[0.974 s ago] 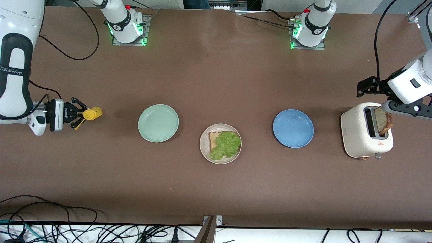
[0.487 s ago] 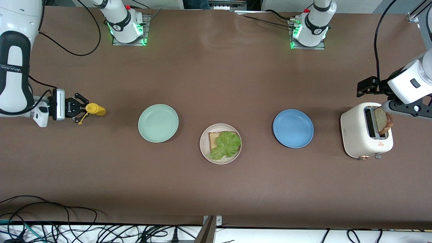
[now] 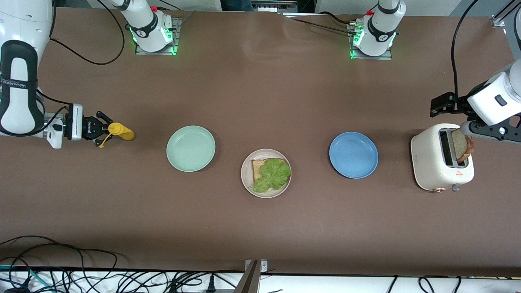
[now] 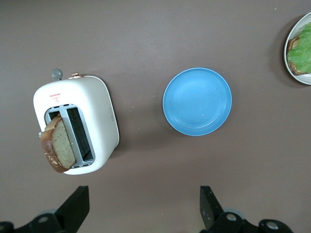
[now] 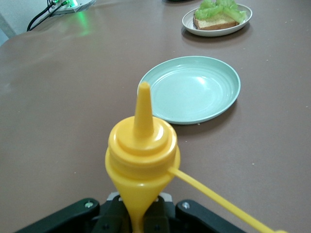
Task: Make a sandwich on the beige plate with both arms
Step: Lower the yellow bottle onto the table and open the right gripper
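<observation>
The beige plate [image 3: 246, 179] lies mid-table and is the nearest of the three plates to the front camera. On it rests one brown bread slice [image 3: 257, 167] under a ruffled lettuce leaf [image 3: 273, 174]; both also show on the beige plate [image 5: 217, 30]. A second bread slice [image 3: 462, 145] [image 4: 58, 144] stands up out of the white toaster [image 3: 431, 162] [image 4: 99, 104]. My left gripper [image 3: 474, 129] [image 4: 143, 213] hangs open over the toaster. My right gripper [image 3: 102, 129] [image 5: 141, 221] is shut on a yellow squeeze bottle [image 3: 120, 131] [image 5: 142, 155], whose nozzle points up.
A mint-green plate [image 3: 191, 148] [image 5: 192, 90] lies toward the right arm's end, a blue plate [image 3: 353, 154] [image 4: 197, 101] toward the left arm's end. Both are bare. Cables run along the table's edge nearest the front camera.
My right gripper has carried the yellow bottle a little toward the mint-green plate. The left arm and the bread in the toaster have not moved.
</observation>
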Robot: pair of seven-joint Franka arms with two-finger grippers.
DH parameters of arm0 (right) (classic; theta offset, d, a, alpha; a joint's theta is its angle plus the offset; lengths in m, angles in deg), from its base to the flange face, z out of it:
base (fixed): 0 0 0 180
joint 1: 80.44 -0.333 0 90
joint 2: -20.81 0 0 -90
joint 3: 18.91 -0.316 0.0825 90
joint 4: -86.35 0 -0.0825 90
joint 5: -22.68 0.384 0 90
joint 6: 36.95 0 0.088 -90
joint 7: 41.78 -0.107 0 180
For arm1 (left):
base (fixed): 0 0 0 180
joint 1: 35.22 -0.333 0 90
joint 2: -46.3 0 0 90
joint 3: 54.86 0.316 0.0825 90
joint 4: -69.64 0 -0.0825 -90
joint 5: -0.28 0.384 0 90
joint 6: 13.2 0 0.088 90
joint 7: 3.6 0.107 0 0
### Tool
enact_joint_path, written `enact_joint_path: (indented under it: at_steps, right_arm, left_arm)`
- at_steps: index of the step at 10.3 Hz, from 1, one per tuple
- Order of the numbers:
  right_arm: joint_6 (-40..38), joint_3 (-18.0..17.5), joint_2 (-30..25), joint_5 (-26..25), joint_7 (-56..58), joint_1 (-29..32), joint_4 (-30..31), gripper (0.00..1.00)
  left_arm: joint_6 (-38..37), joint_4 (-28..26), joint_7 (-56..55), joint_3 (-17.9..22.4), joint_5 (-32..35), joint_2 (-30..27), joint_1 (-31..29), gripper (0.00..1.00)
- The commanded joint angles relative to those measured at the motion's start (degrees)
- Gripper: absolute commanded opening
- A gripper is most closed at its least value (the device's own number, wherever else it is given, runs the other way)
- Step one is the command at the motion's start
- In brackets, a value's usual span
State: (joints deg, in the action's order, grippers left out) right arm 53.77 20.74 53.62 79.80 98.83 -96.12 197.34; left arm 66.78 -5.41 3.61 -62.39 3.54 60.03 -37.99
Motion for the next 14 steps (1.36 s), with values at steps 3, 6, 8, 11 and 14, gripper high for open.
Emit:
enact_joint_path:
  at_steps: [3, 6, 8, 11, 14]
  right_arm:
    - [-1.77, -0.62, 2.51, 4.32, 6.33, 2.33, 0.72, 0.0]
    - [-1.77, -0.71, 2.61, 4.5, 6.43, 2.5, 0.72, 0.07]
    - [-1.77, -0.71, 2.7, 4.59, 6.34, 2.5, 0.64, 0.34]
    - [-1.77, -0.62, 3.13, 4.5, 6.34, 2.76, 0.28, 0.63]
    - [-3.7, -0.71, 5.41, 4.15, 6.69, 6.71, -0.94, 0.77]
  left_arm:
    - [-0.36, -0.26, 0.97, 0.06, -1.49, -0.54, -0.31, 1.0]
    - [-0.36, -0.26, 0.97, 0.06, -1.49, -0.54, -0.31, 1.0]
    - [-0.36, -0.26, 0.97, 0.06, -1.49, -0.54, -0.31, 1.0]
    - [-0.36, -0.26, 0.97, 0.06, -1.49, -0.54, -0.31, 1.0]
    - [-0.36, -0.26, 0.97, 0.06, -1.49, -0.54, -0.31, 1.0]
